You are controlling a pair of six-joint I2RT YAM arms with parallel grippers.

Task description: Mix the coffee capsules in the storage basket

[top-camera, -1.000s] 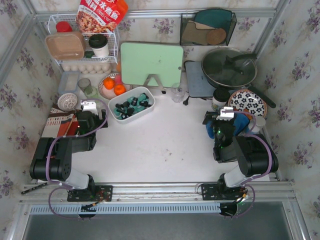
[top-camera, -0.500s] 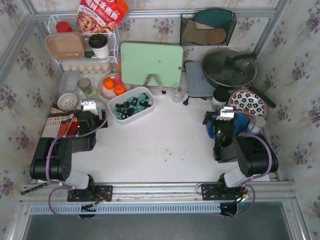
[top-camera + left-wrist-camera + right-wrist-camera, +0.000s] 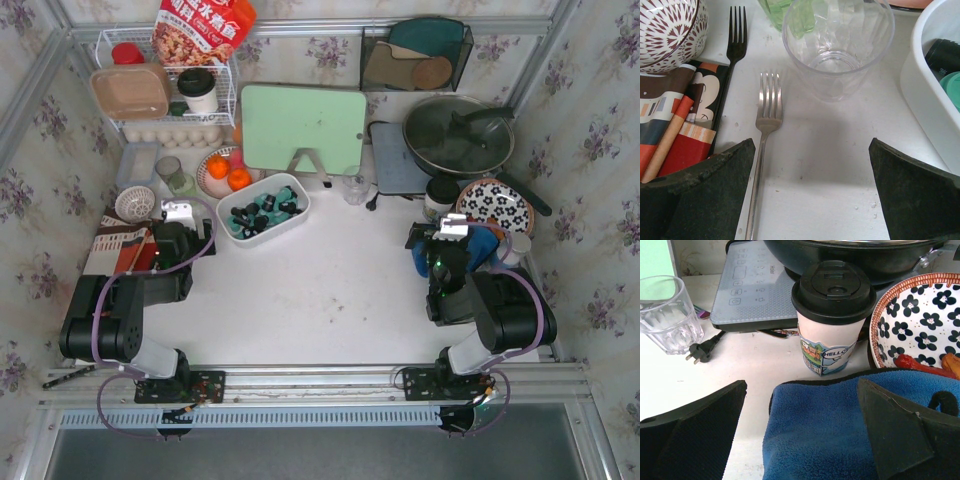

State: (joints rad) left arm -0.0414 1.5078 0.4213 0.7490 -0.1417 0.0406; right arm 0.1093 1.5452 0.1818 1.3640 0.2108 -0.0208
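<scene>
The white storage basket [image 3: 297,214] sits left of centre on the table and holds teal and black coffee capsules [image 3: 262,212] in one heap. Its wall [image 3: 927,95] and two capsules [image 3: 950,67] show at the right edge of the left wrist view. My left gripper [image 3: 178,213] rests low on the table to the basket's left; its jaws stand wide open and empty [image 3: 810,165] over a silver fork. My right gripper [image 3: 452,230] is far to the right, open and empty [image 3: 802,405] above a blue cloth [image 3: 840,430].
Near the left gripper lie a silver fork [image 3: 766,130], a black fork [image 3: 735,45], a clear glass [image 3: 837,45], a patterned bowl [image 3: 670,30] and a striped mat [image 3: 670,125]. Near the right gripper stand a lidded paper cup [image 3: 832,315], a flowered bowl [image 3: 917,320], a cooktop [image 3: 755,285] and a glass [image 3: 665,312].
</scene>
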